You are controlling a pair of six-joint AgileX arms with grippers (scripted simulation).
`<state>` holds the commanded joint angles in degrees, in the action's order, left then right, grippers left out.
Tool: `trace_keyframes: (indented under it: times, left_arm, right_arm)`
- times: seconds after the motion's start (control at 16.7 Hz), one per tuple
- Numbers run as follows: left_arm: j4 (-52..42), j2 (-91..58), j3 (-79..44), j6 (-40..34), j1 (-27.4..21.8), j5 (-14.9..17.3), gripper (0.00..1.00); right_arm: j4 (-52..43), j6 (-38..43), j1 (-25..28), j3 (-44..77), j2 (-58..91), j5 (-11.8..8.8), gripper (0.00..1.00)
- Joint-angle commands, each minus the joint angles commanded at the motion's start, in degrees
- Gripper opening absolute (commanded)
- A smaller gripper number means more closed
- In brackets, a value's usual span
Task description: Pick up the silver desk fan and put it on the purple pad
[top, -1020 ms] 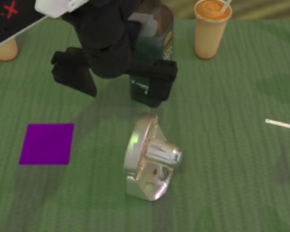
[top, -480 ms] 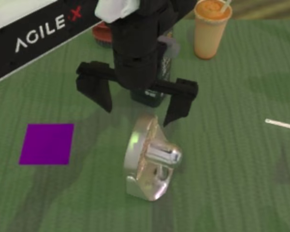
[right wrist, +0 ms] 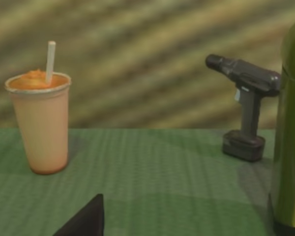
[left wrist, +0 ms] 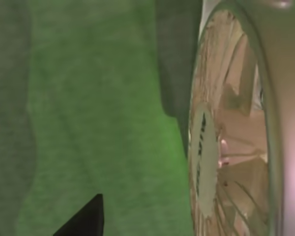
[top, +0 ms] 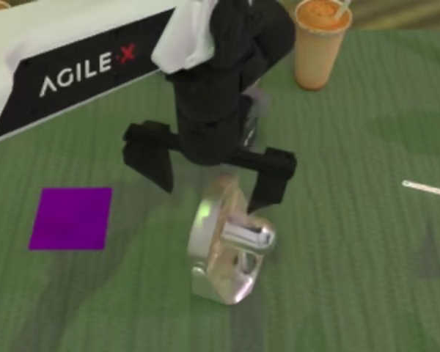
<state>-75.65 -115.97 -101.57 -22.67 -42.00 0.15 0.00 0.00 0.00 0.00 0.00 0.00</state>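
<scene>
On the green surface (top: 352, 220), the left claw (top: 209, 176) hangs spread wide over the silver desk fan (top: 227, 246), fingers straddling its disc. The purple pad (top: 71, 218) lies well apart, left of the fan.

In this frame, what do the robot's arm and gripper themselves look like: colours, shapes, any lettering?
The left arm has a white shell with a black panel reading AGILE in white letters and a red X. Its wrist is a bulky matte black housing. The left gripper is black too, a crossbar ending in two blocky, wedge-tipped fingers. No cables show. Of the right arm, only a dark finger tip appears in its wrist view.
</scene>
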Motion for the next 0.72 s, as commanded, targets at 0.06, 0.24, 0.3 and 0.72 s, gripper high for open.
trace_keyframes:
  times: [0.06,0.24,0.3,0.72]
  left_arm:
    - [1.29,0.03,1.3,-0.02,-0.03,0.0,1.0]
    - [2.09,0.03,2.11,-0.04,-0.05,0.0,1.0]
    - [2.09,0.03,2.11,-0.04,-0.05,0.0,1.0]
    - [2.09,0.03,2.11,-0.04,-0.05,0.0,0.55]
  right_arm:
    - [0.0,0.0,0.0,0.0,0.0,0.0,1.0]
    - [0.0,0.0,0.0,0.0,0.0,0.0,1.0]
    - [0.0,0.0,0.0,0.0,0.0,0.0,1.0]
    - [0.0,0.0,0.0,0.0,0.0,0.0,1.0]
